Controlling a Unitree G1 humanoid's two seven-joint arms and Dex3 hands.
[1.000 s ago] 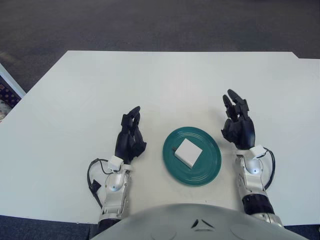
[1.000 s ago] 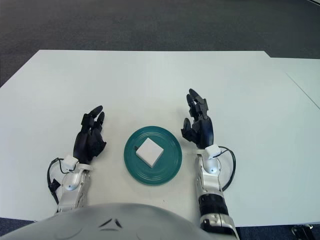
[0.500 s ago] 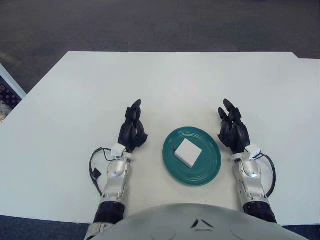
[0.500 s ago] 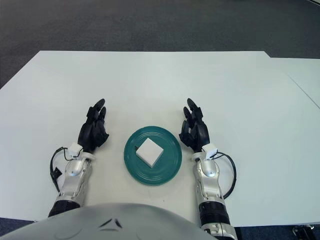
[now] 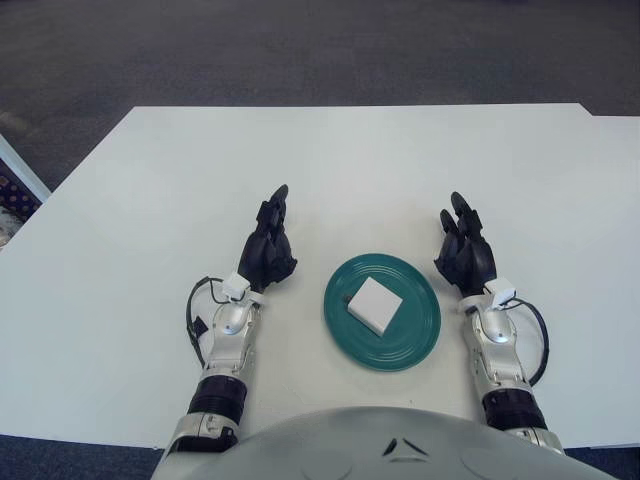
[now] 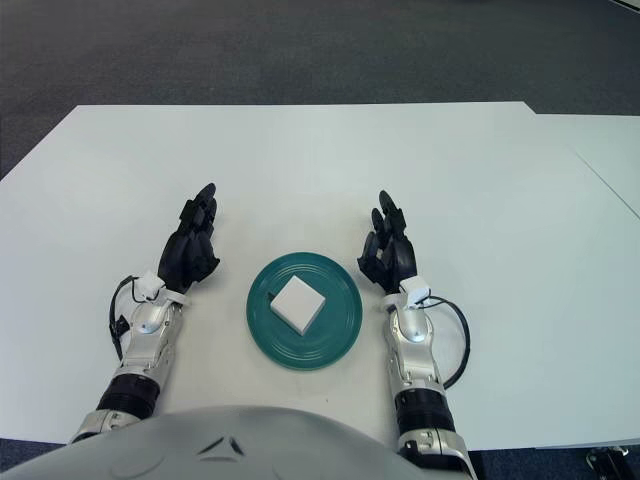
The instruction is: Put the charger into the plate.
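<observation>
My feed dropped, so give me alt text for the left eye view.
A white charger lies in a green plate on a white table. The left robot hand and right robot hand flank the plate, open and holding nothing.

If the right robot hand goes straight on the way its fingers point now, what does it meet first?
Probably nothing: the right robot hand points away from the robot, over bare table. The plate with the charger lies to its left, outside that line.
</observation>
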